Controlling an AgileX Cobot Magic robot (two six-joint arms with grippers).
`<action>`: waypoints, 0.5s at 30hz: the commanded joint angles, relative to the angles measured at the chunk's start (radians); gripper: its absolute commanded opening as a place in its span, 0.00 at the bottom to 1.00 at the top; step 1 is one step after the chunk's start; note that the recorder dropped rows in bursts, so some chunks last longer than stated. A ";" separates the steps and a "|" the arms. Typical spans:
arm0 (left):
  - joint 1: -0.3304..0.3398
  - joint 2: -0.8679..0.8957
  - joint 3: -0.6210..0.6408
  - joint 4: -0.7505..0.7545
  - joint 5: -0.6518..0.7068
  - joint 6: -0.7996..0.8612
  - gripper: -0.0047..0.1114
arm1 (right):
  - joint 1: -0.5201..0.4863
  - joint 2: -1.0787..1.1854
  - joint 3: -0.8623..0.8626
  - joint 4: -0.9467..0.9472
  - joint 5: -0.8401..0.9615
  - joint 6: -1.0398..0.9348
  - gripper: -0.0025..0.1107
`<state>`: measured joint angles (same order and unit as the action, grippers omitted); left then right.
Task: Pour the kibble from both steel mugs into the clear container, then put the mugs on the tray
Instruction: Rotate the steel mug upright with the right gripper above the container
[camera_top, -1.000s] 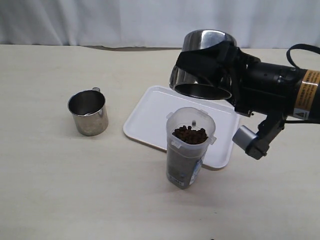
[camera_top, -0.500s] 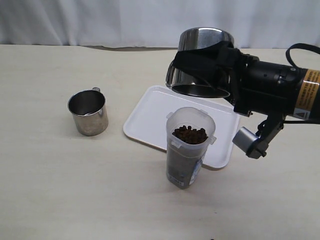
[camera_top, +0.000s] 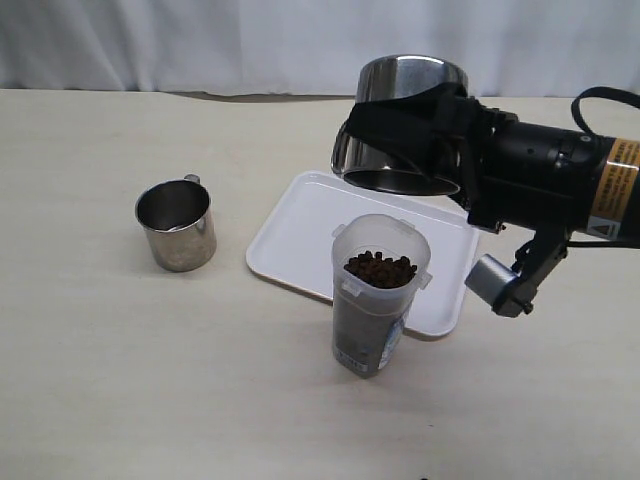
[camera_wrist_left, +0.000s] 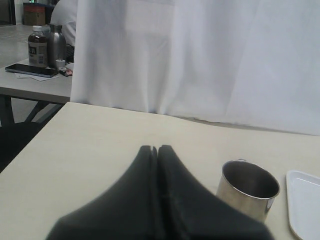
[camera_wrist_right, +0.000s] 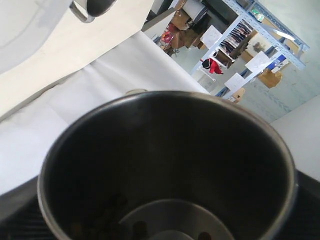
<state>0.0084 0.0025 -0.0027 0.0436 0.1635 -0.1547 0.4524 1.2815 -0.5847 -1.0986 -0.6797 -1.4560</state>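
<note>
My right gripper (camera_top: 432, 125) is shut on a steel mug (camera_top: 405, 110), held tipped mouth-down in the air just above and behind the clear container (camera_top: 375, 310). The right wrist view is filled by that mug's dark inside (camera_wrist_right: 170, 160), where a few dim spots show low down. Kibble (camera_top: 380, 268) lies in the container well below its rim. The container stands at the near edge of the white tray (camera_top: 300, 225). The second steel mug (camera_top: 177, 226) stands upright on the table to the left. My left gripper (camera_wrist_left: 156, 150) is shut on nothing, with that mug (camera_wrist_left: 248, 189) beside it.
A white curtain (camera_top: 200, 40) hangs along the table's far edge. In the left wrist view a neighbouring table (camera_wrist_left: 35, 82) carries bottles and a phone beyond my table's side edge. The tray's corner (camera_wrist_left: 305, 200) shows past the second mug.
One second ago a single pellet was dropping into the container; none falls now. The held mug has shifted slightly left and since stayed still.
</note>
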 joint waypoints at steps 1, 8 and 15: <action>-0.008 -0.002 0.003 -0.003 -0.012 -0.003 0.04 | 0.004 -0.003 -0.008 0.010 -0.001 -0.064 0.07; -0.008 -0.002 0.003 -0.003 -0.012 -0.003 0.04 | 0.004 -0.003 -0.008 0.010 0.018 -0.131 0.07; -0.008 -0.002 0.003 -0.003 -0.012 -0.003 0.04 | 0.004 -0.003 -0.008 0.010 -0.053 -0.162 0.07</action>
<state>0.0084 0.0025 -0.0027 0.0436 0.1635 -0.1547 0.4524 1.2815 -0.5847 -1.0986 -0.6952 -1.5950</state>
